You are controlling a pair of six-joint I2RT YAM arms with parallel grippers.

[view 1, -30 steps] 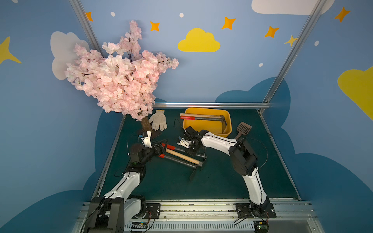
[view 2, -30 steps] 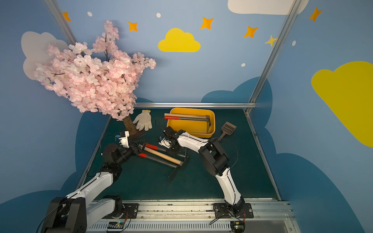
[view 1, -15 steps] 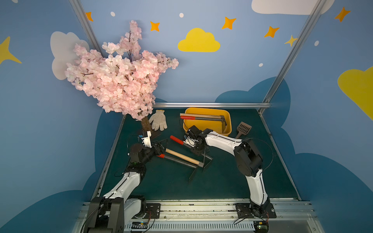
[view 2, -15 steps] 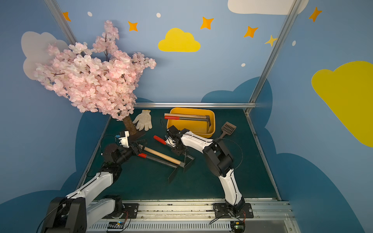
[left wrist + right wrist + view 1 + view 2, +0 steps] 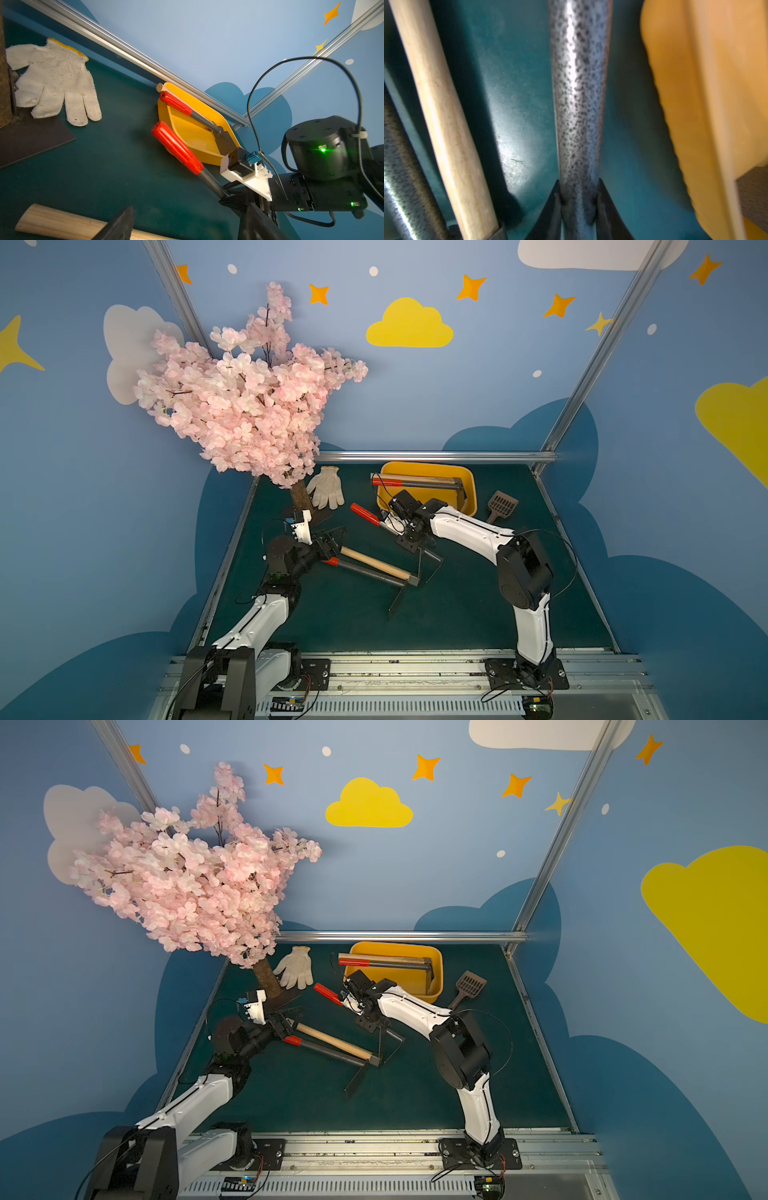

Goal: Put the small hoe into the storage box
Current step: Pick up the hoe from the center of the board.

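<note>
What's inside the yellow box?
In the box lie a red-handled hoe and, behind it, a wooden-handled tool, handles poking over the rim. The right arm hides the box's near corner.

Staged lab booth with cloud-painted walls (image 5: 457,398), aluminium frame (image 5: 436,456), fake blossom tree (image 5: 249,406).

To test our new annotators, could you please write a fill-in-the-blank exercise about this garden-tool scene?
1. The right claw is shut on the speckled shaft of a hoe with a ____ grip.
2. The storage box holds ____ long-handled tools.
3. The left claw stands ____ beside a wooden-handled hoe on the mat.

Missing words: red; two; open.
</note>
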